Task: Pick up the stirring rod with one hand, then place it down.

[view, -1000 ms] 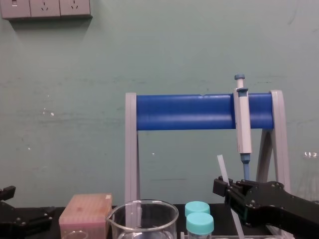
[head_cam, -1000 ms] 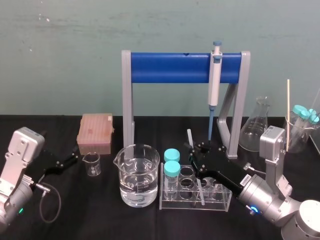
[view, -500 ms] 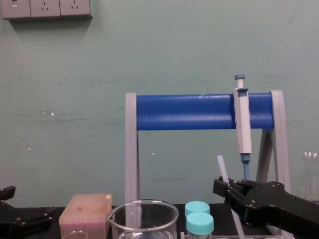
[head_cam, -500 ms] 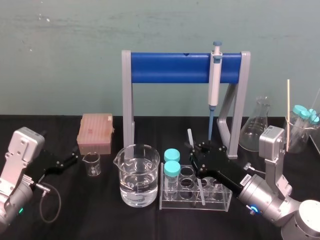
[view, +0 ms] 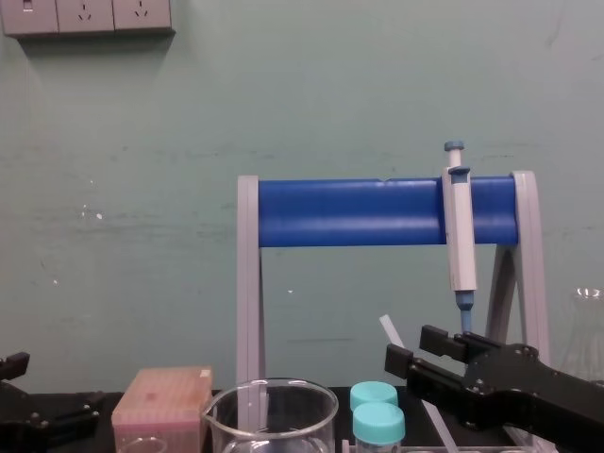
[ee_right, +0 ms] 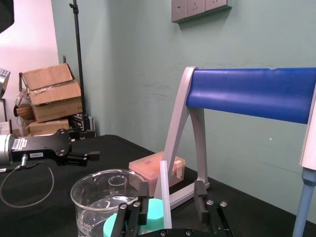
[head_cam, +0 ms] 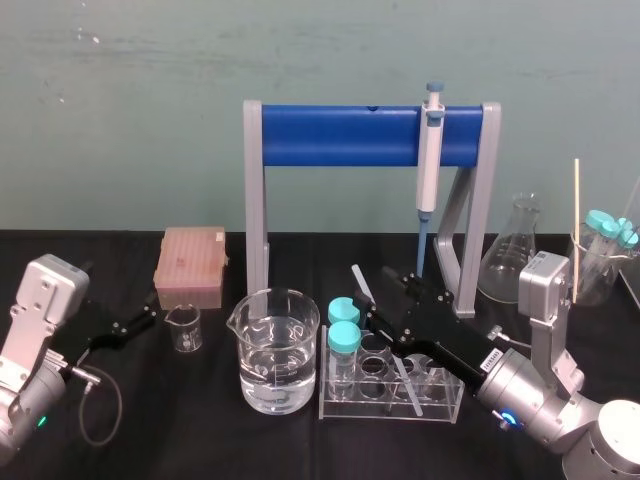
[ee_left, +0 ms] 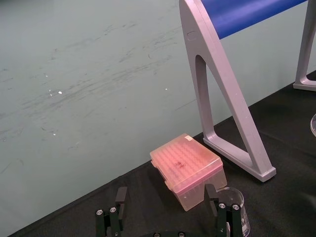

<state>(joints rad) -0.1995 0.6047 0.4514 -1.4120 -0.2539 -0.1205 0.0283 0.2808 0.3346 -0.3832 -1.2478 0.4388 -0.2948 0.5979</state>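
Note:
The stirring rod is a thin translucent stick that leans left, its lower end down in the clear tube rack. My right gripper stands open around its upper part, just behind the rack. In the right wrist view the stirring rod rests close to one finger and apart from the other, with the right gripper spread wide. The chest view shows the rod's top poking up above the black right gripper. My left gripper is parked open at the far left.
A water-filled beaker and two blue-capped tubes stand left of the rod. The blue-barred stand holds a pipette behind it. A conical flask is at the right, a pink tip box and small beaker at the left.
The right gripper's fingers have spread apart. The stirring rod, held near upright before, has tipped over to the left inside the opened fingers. The left arm has stayed still.

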